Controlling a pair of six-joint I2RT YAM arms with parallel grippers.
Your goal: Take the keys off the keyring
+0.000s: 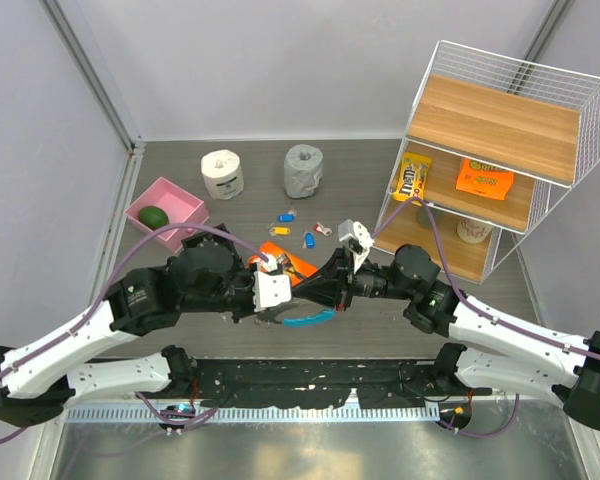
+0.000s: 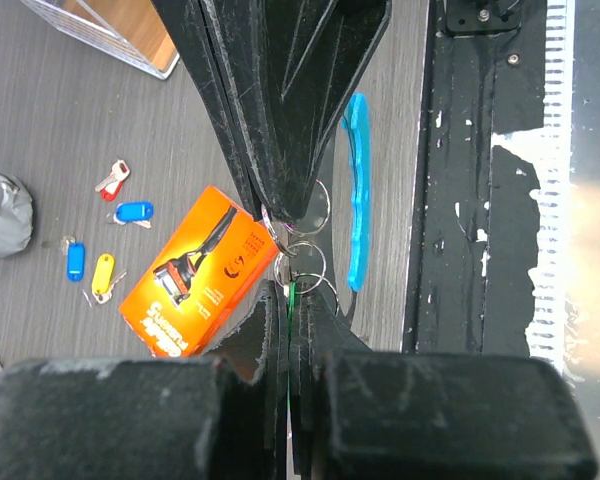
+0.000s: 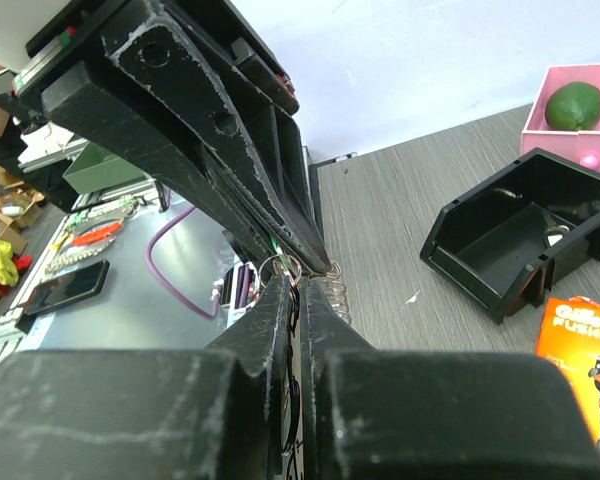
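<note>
Closest in, the left claw (image 2: 287, 294) is shut tight, with a thin green bit (image 2: 291, 312) squeezed between its fingers. Facing it from the other side is the right claw (image 2: 279, 214), shut tight too, and the two tips almost touch. Between the tips sits a short chain of silver loops (image 2: 306, 262), and each claw seems to pinch one end of it. No grey keys can be made out there. The blue tool handle lies just beside the loops, on the near side of the claws, toward the arm bases. Its long curve runs left to right, the same way the two claws point at each other. Both claws are about as near to it. So a pull apart, left and right, would likely run along the handle, not across it
</note>
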